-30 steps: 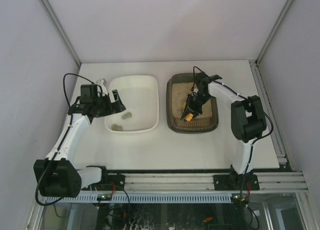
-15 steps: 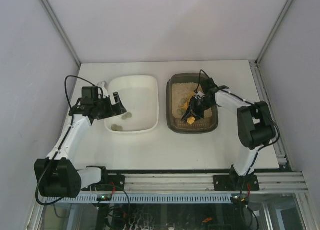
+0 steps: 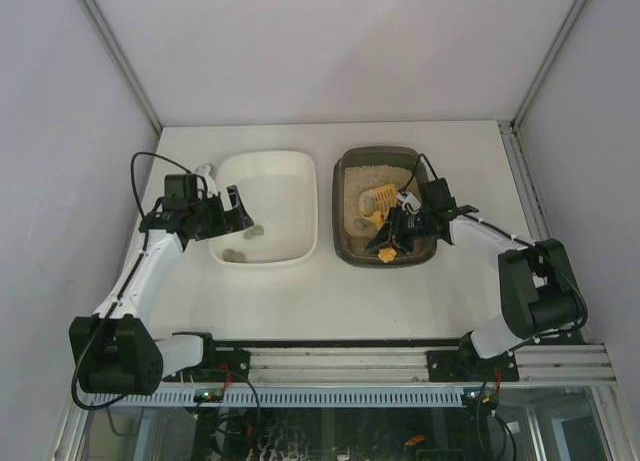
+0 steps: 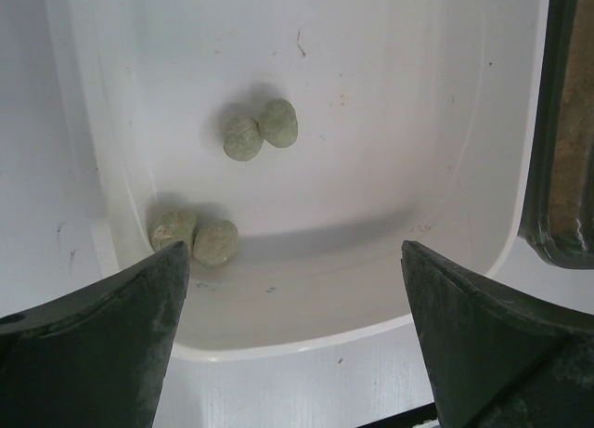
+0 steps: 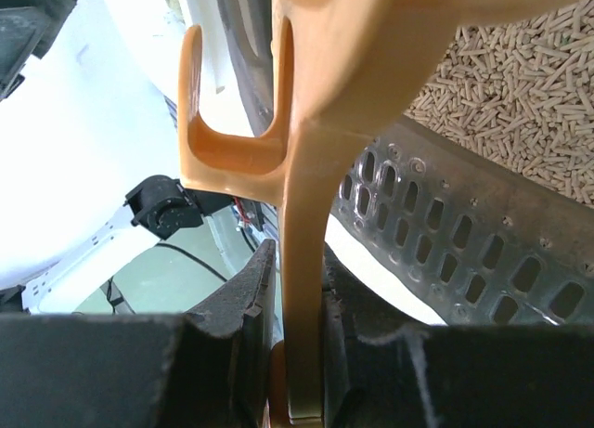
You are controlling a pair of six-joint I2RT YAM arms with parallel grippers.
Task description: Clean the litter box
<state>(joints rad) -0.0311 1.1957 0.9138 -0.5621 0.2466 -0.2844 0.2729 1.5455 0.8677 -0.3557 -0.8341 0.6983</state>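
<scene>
Right gripper is clamped tight on the handle of an orange scoop, its fingers pressing the thin handle from both sides in the wrist view. It sits low over the near part of the litter box, which stands on the right half of the table. The scoop's slotted head lies farther in, on the beige litter, and one greenish lump rests just left of it. The right arm's elbow is bent out toward the near right of the table, and its forearm runs low and leftward across the box's right rim.

Left gripper has its jaws spread wide and holds nothing. It hangs over the near-left rim of the white tub, which stands just left of the litter box, rims close together but apart. Four grey-green lumps lie on the tub's floor in two pairs, one pair nearer the gripper. The left arm rises from its near-left base, leans toward the far side and turns right at the wrist, with a black cable looping above it.
</scene>
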